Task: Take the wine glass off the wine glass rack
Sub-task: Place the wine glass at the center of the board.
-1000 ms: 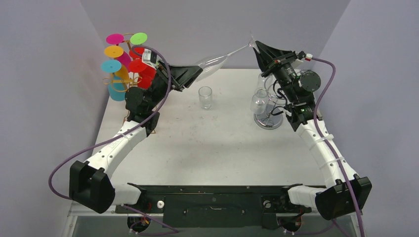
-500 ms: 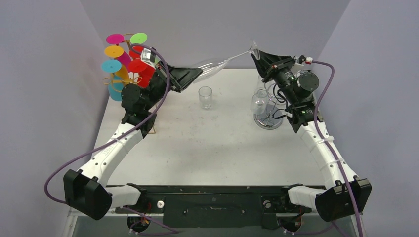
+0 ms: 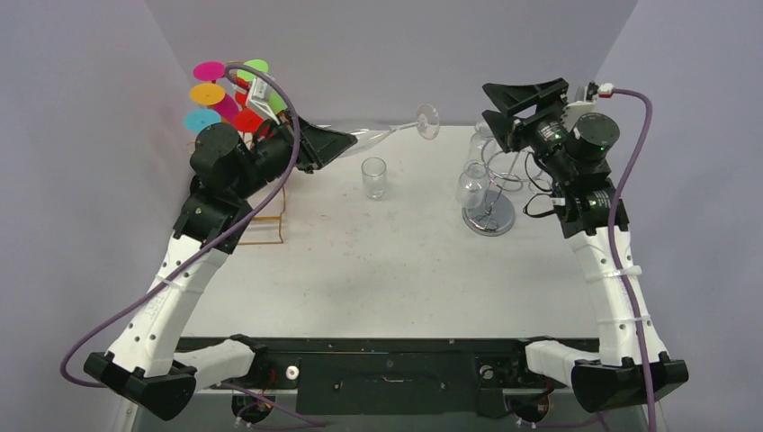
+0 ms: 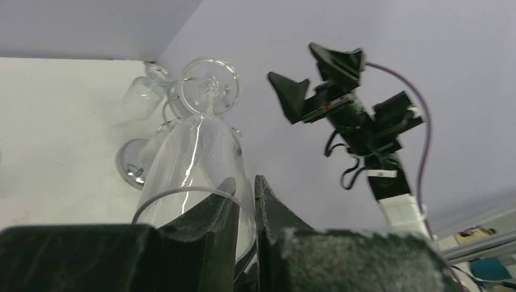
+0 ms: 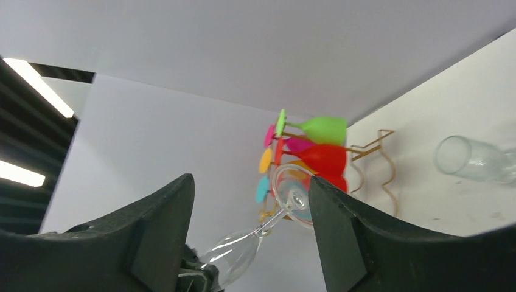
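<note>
Just one clear wine glass hangs level over the table's far edge — left gripper pinching its rim, right gripper spread empty, a gap off its foot; perhaps two glasses on the wine glass rack, one tumbler.

small clear tumbler, white table

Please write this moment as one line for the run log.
left gripper: shut on wine glass bowl | right gripper: open, holding nothing | wine glass: in air, off rack
</note>
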Tool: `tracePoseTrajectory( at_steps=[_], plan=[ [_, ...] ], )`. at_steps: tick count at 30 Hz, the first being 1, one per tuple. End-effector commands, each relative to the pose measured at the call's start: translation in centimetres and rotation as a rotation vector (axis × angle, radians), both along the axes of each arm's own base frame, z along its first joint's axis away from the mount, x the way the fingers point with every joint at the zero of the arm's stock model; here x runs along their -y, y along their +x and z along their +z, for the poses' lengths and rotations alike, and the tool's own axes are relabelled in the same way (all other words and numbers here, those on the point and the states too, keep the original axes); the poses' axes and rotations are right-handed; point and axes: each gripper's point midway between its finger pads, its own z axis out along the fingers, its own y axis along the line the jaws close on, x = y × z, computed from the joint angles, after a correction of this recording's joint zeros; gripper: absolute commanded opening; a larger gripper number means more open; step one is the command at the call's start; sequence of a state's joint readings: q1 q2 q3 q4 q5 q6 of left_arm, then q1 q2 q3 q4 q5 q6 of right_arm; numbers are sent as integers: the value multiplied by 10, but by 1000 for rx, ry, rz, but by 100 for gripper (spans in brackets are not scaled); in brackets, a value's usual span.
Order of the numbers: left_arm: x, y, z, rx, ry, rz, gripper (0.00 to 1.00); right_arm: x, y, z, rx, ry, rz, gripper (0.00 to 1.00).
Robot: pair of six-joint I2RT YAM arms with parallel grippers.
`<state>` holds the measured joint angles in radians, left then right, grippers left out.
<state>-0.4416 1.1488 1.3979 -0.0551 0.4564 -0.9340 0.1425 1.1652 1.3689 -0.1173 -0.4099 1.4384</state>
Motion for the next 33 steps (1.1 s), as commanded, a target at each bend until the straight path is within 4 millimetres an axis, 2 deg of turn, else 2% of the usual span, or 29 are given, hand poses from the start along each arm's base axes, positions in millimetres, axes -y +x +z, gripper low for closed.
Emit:
tracePoseTrajectory(
  at_steps=[1,2,3,8,15,17,23,26,27,28,29,30,33],
  plan=[
    [-23,0,-19,18,258,113,0,29,-24,21,57,-255,-131,66],
    [-26,-1,-33,-28,309,114,0,33,-23,19,63,-322,-146,67],
    [-30,3,-35,-17,355,139,0,39,-28,25,51,-356,-171,68],
    [-43,10,-79,-118,564,201,0,53,-32,25,38,-529,-212,71],
    [-40,21,-134,-193,852,215,0,69,-21,7,-20,-679,-248,75],
    [-45,32,-147,-219,928,246,0,72,-20,2,-37,-697,-251,77],
    [-38,53,-183,-281,1064,216,0,90,-20,-5,-63,-735,-269,78],
    [-34,69,-199,-301,1127,214,0,101,-20,-6,-71,-729,-279,78],
    [-35,73,-199,-300,1137,220,0,105,-20,-7,-75,-729,-286,78],
    [-33,80,-209,-313,1162,212,0,110,-20,-7,-81,-727,-293,78],
    [-33,85,-207,-312,1168,221,0,112,-21,-9,-84,-724,-293,78],
    [-31,92,-220,-330,1201,208,0,115,-21,-9,-83,-719,-293,79],
    [-29,112,-236,-366,1251,199,0,119,-23,-12,-90,-709,-291,79]
  ],
)
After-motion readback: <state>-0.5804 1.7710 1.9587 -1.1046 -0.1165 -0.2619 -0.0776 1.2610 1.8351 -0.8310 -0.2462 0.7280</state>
